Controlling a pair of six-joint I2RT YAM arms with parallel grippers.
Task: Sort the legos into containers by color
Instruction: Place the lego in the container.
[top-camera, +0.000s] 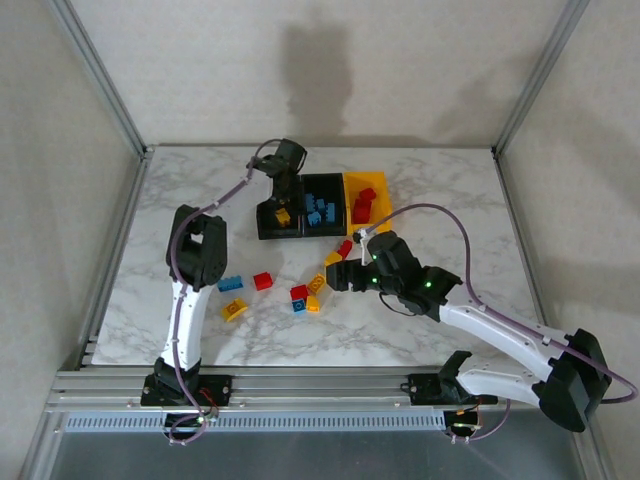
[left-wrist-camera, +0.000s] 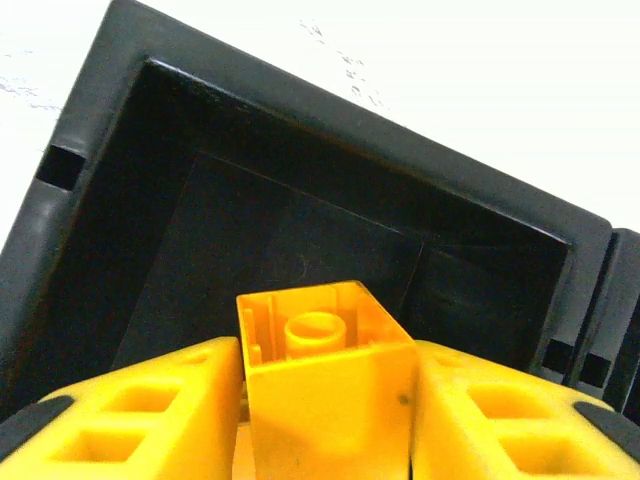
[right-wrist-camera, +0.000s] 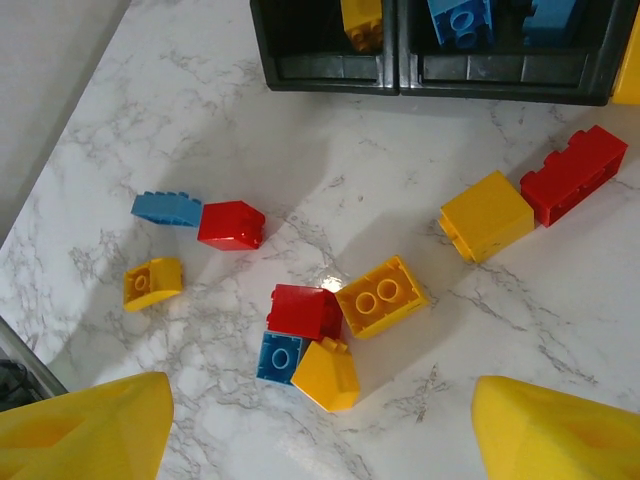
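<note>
My left gripper (left-wrist-camera: 326, 420) hangs over the left black container (left-wrist-camera: 330, 110), its yellow fingers (left-wrist-camera: 140, 410) pressed on both sides of a yellow lego (left-wrist-camera: 325, 370) with its hollow underside towards the camera. From above, that gripper (top-camera: 284, 200) is at the left black bin (top-camera: 266, 228). The middle black bin (top-camera: 304, 181) holds blue legos (top-camera: 320, 211), and the yellow-orange bin (top-camera: 386, 192) holds red ones (top-camera: 362, 205). My right gripper (right-wrist-camera: 320, 425) is open above a cluster of a red (right-wrist-camera: 303, 310), a blue (right-wrist-camera: 279, 357) and two yellow legos (right-wrist-camera: 381, 295).
Loose on the marble table are a blue (right-wrist-camera: 166, 208), a red (right-wrist-camera: 231, 224) and a yellow brick (right-wrist-camera: 153, 282) to the left. A yellow block (right-wrist-camera: 486, 215) and a long red brick (right-wrist-camera: 585, 172) lie near the bins. Metal frame posts border the table.
</note>
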